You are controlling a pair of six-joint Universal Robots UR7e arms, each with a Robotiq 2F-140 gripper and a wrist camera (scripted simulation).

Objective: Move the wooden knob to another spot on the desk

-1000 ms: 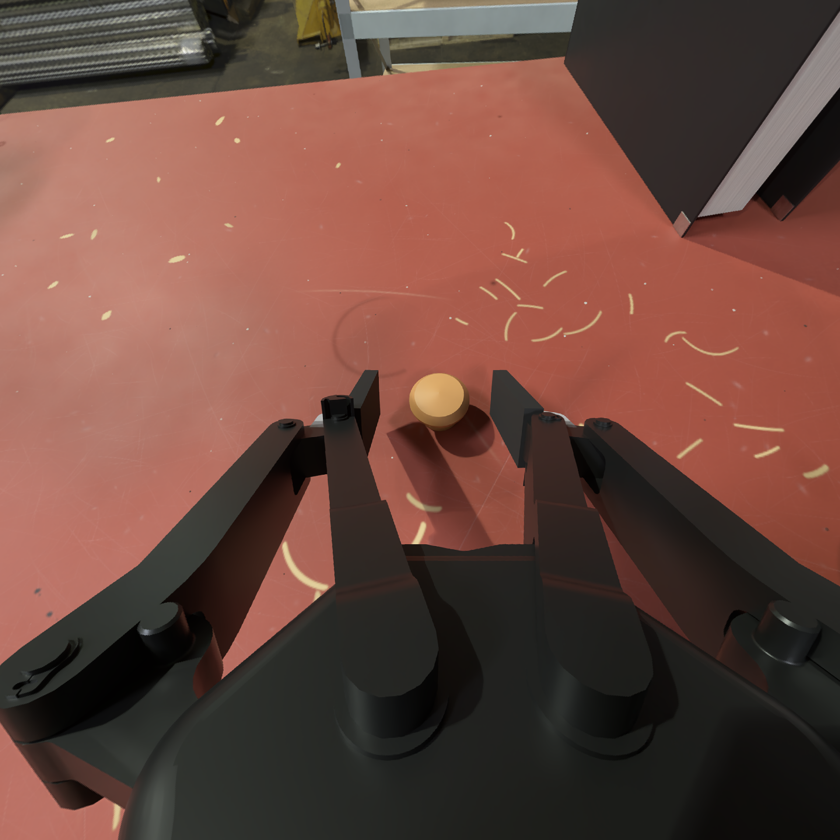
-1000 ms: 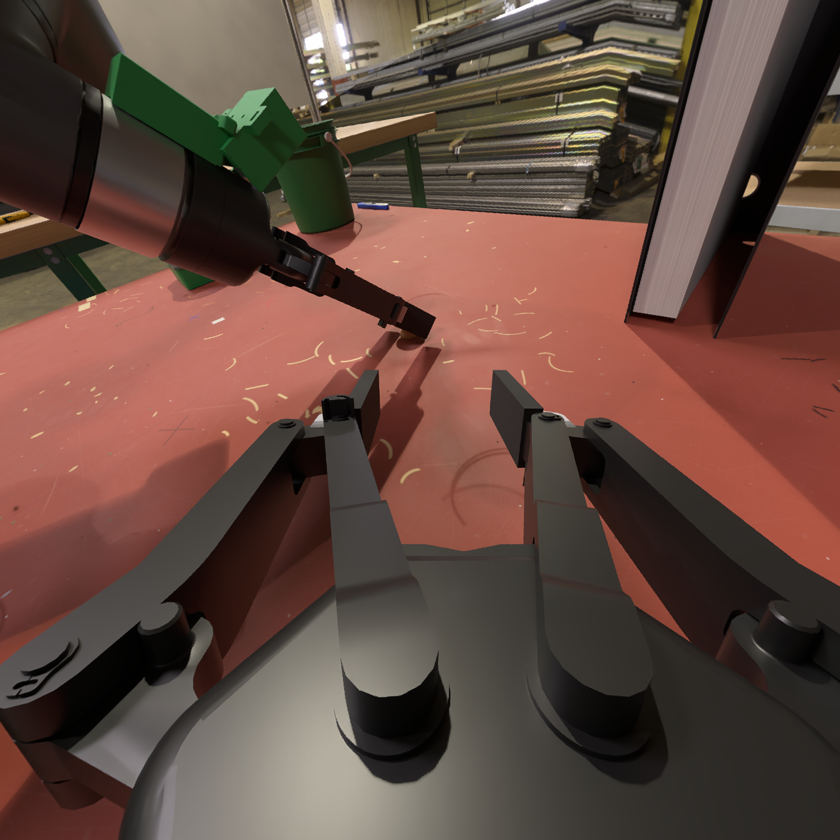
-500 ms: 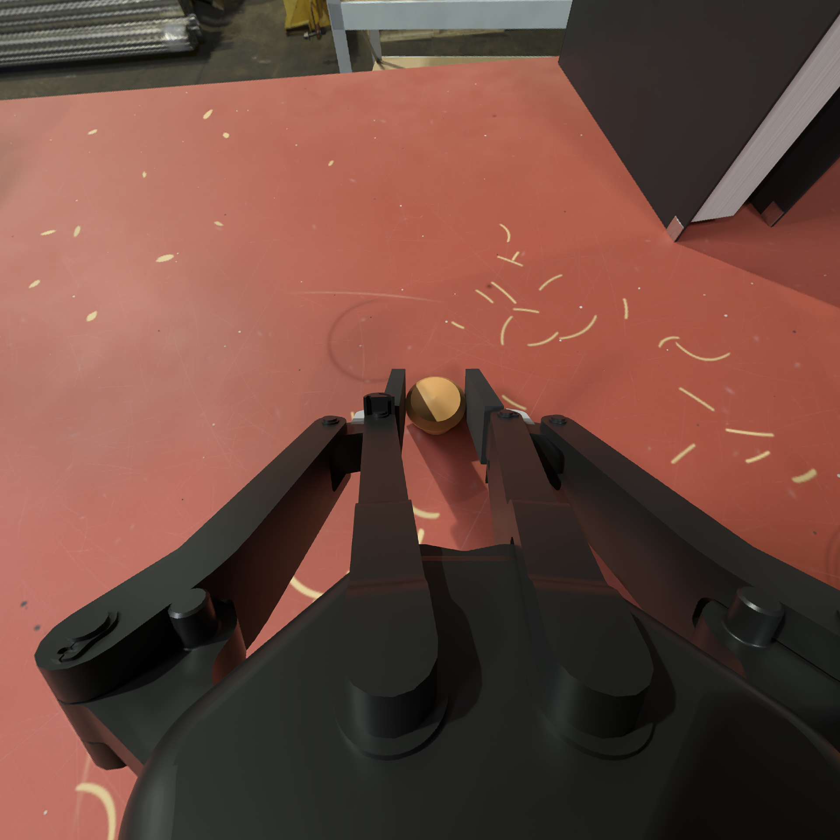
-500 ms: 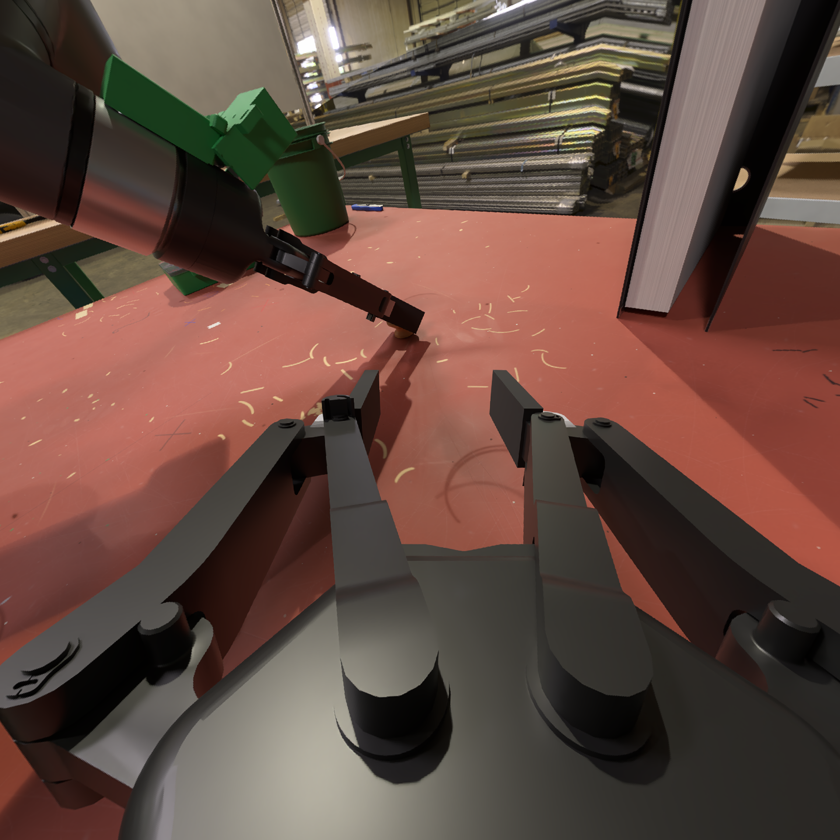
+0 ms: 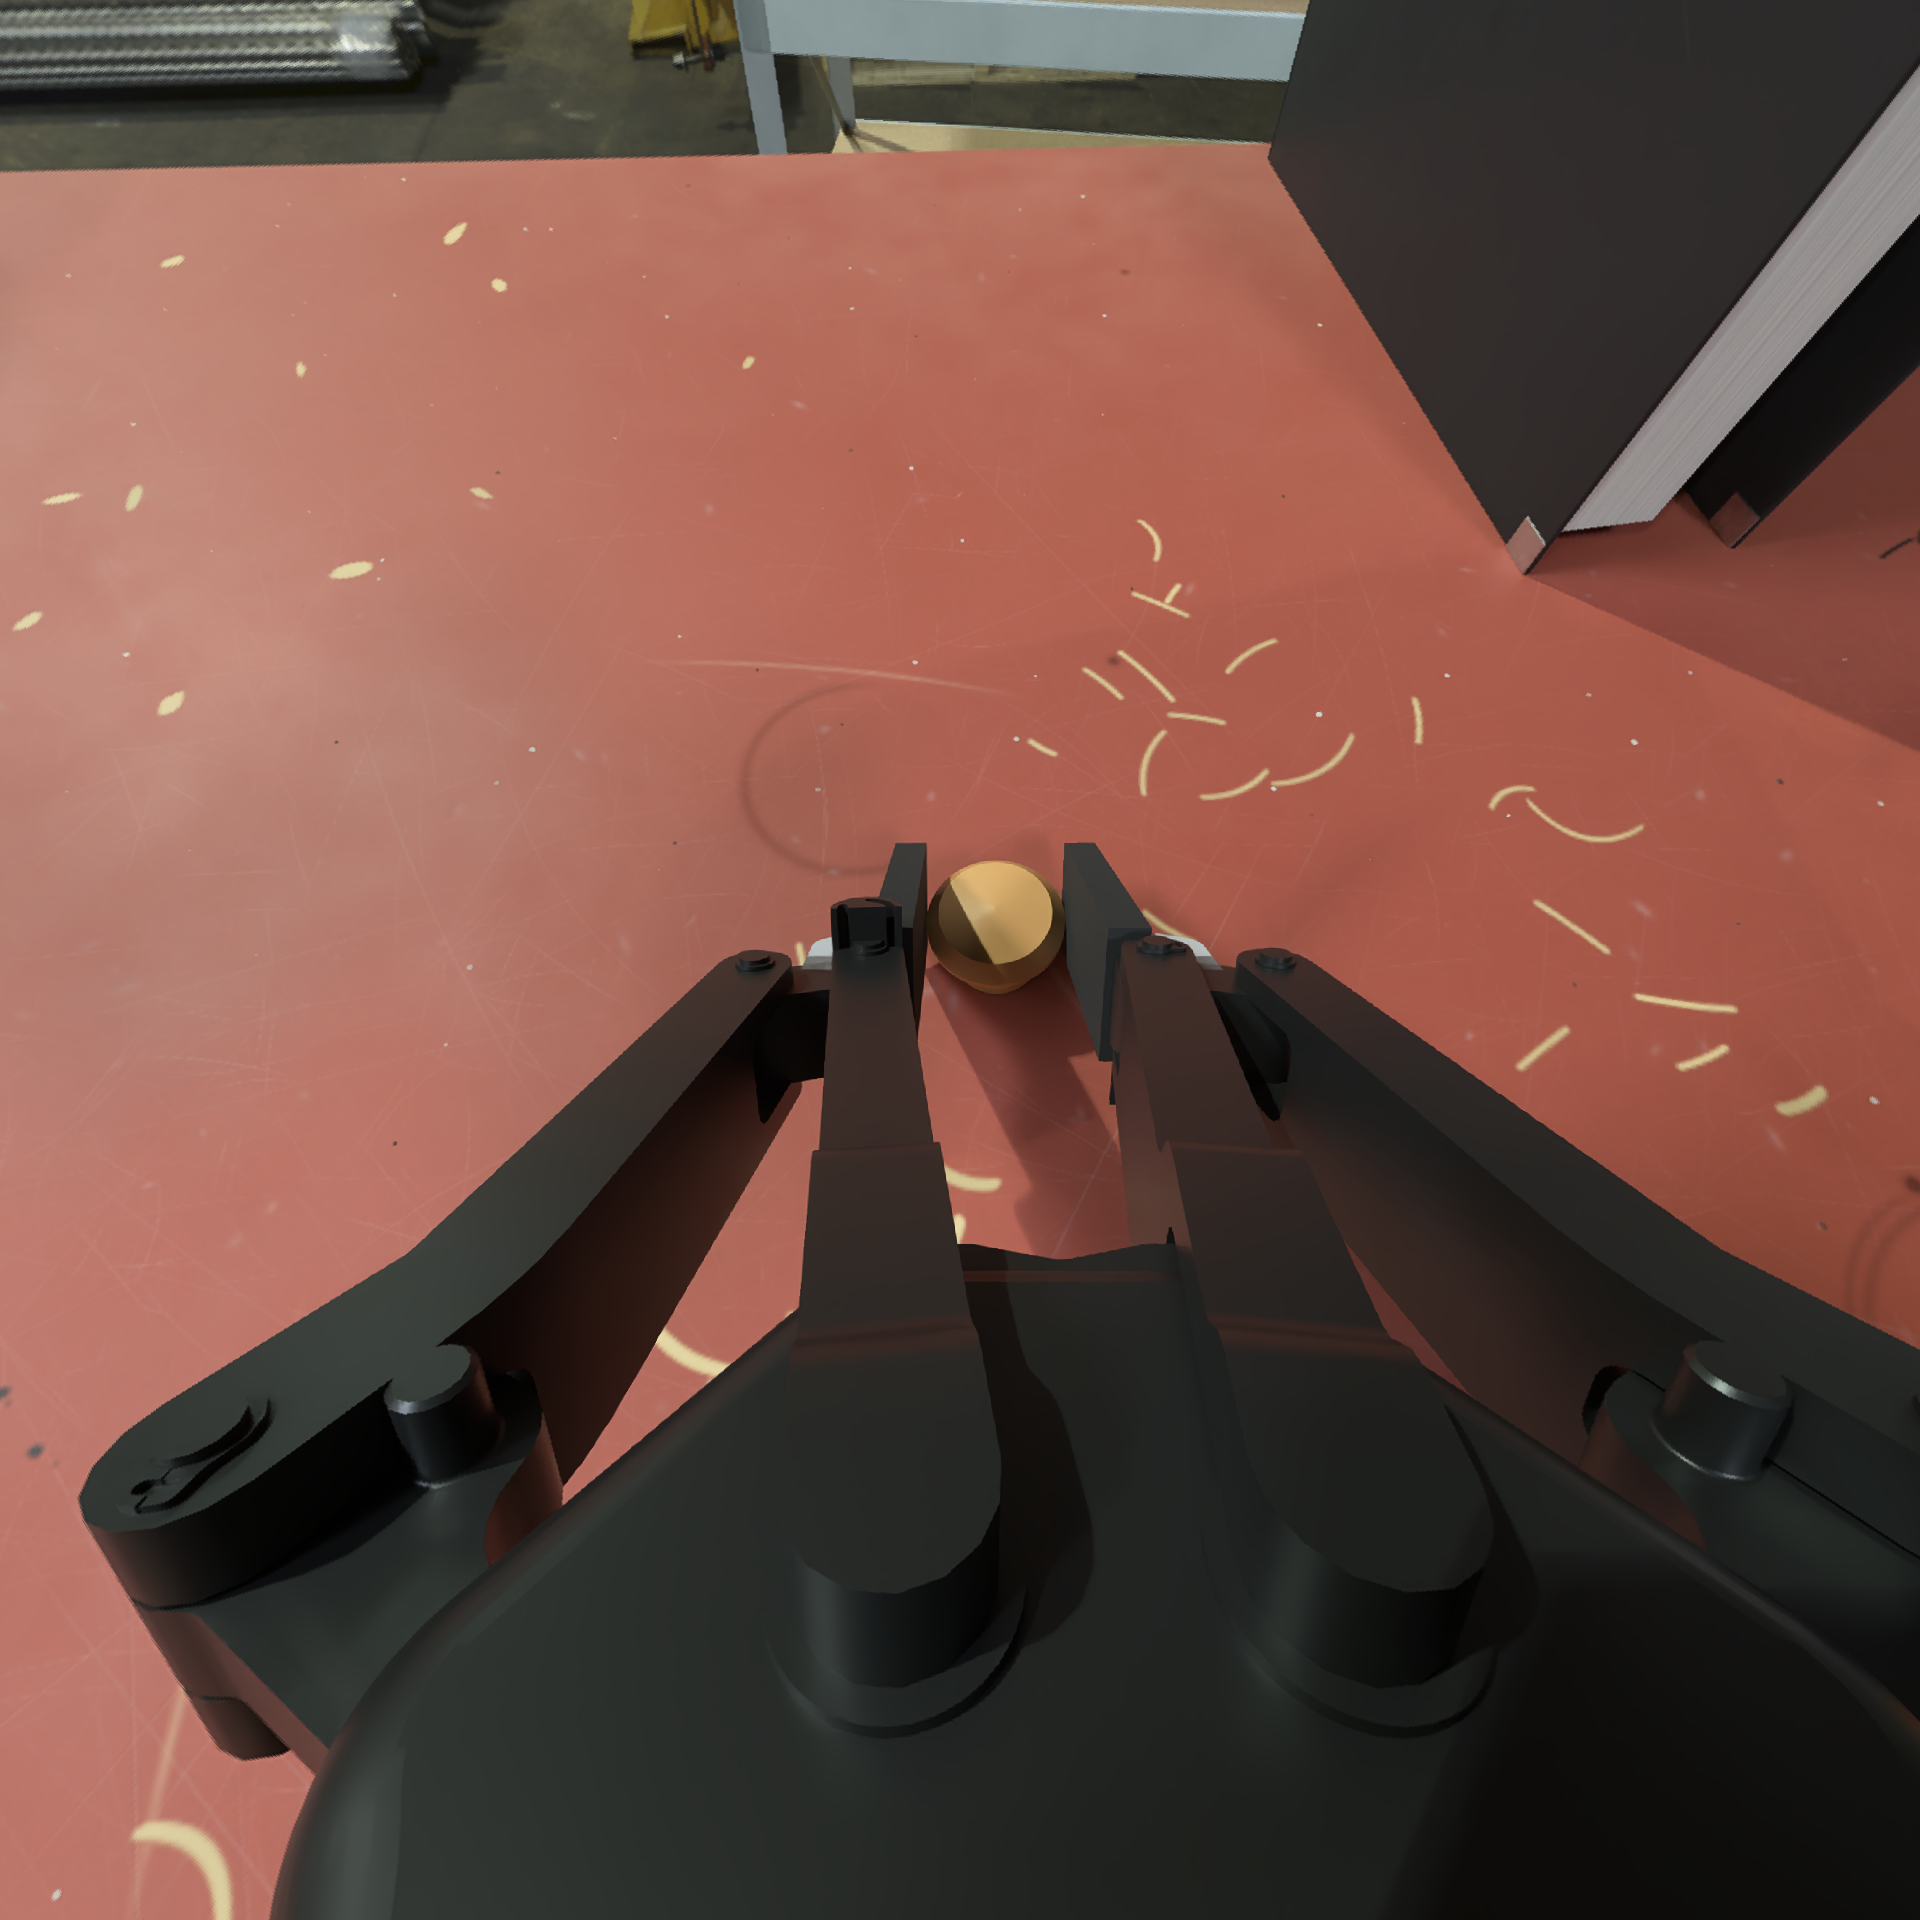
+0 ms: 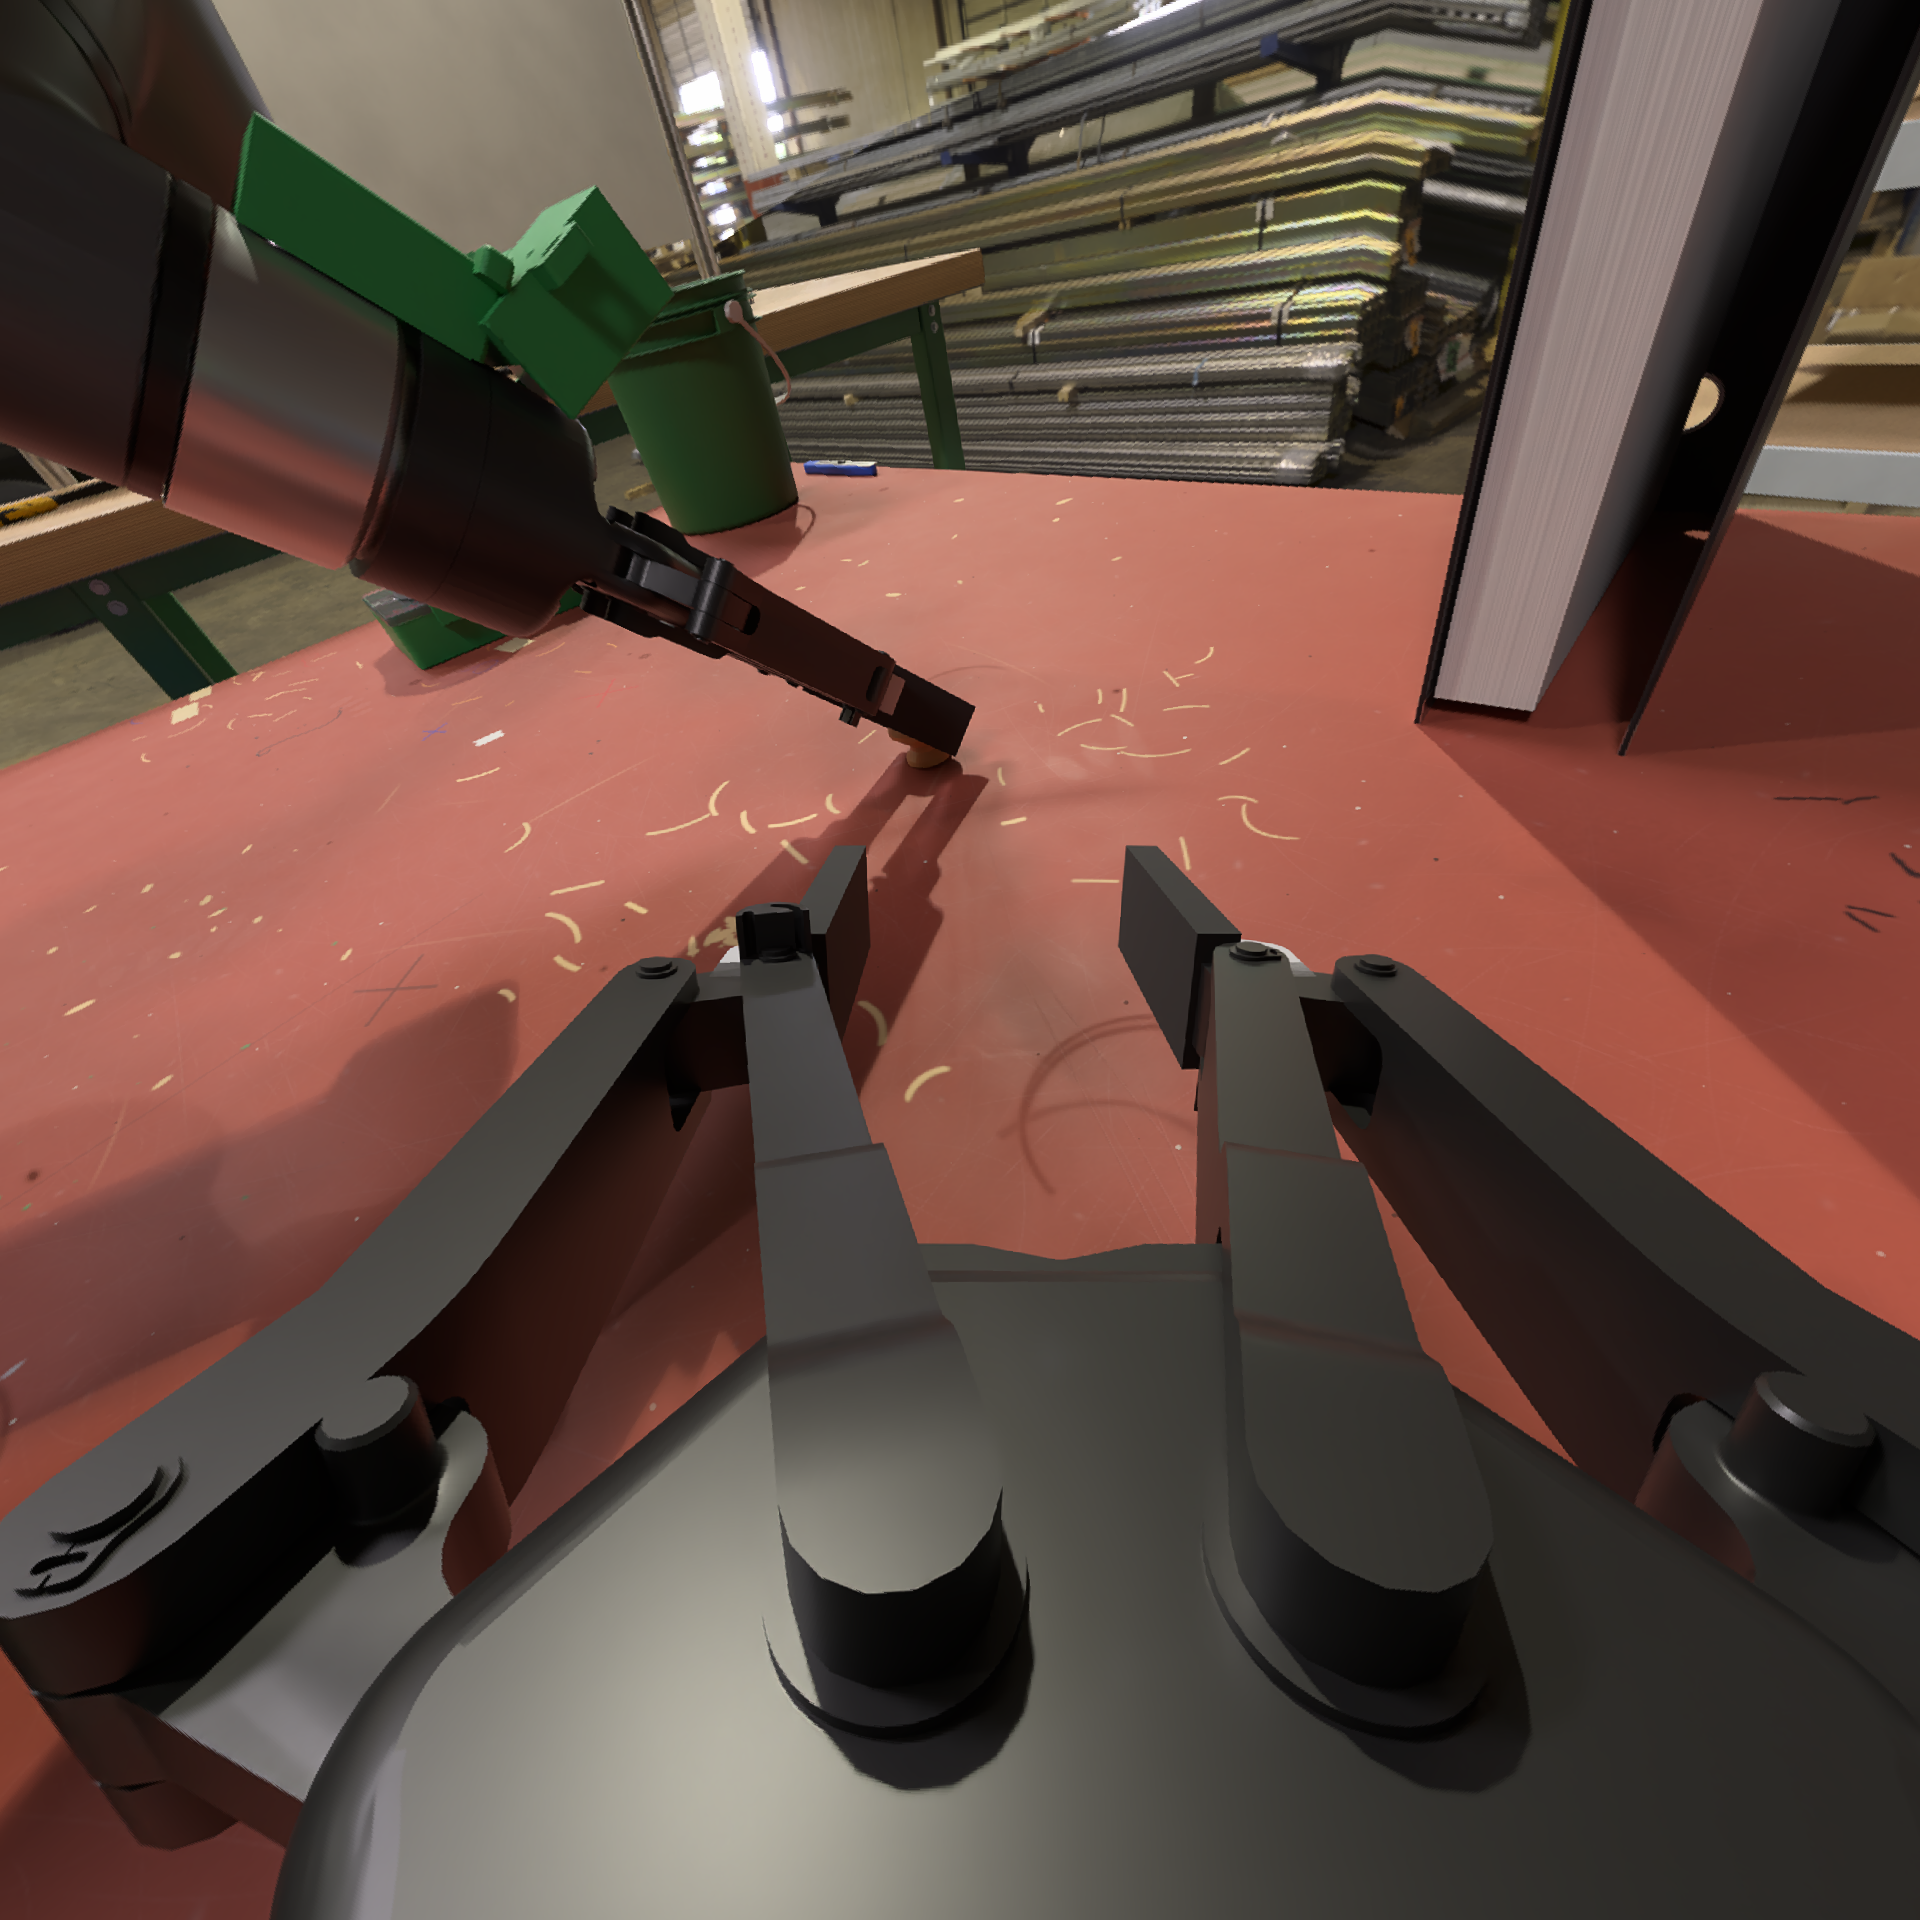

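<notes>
The wooden knob (image 5: 995,923) is a small round tan piece on the red desk (image 5: 520,831). My left gripper (image 5: 995,883) is shut on the knob, with both pads pressed against its sides. In the right wrist view the left gripper (image 6: 925,717) reaches in from the left, and only the knob's underside (image 6: 923,758) shows below its fingers, at the desk surface. My right gripper (image 6: 992,883) is open and empty, low over the desk, a short way in front of the knob.
A tall dark book (image 5: 1558,260) stands upright at the back right, also in the right wrist view (image 6: 1621,364). A green bucket (image 6: 707,416) stands at the desk's far edge. Pale wood shavings (image 5: 1226,748) lie scattered on the desk.
My left gripper has closed from wide open onto the knob over the last second. The right gripper has stayed open, and its view has shifted only slightly.
</notes>
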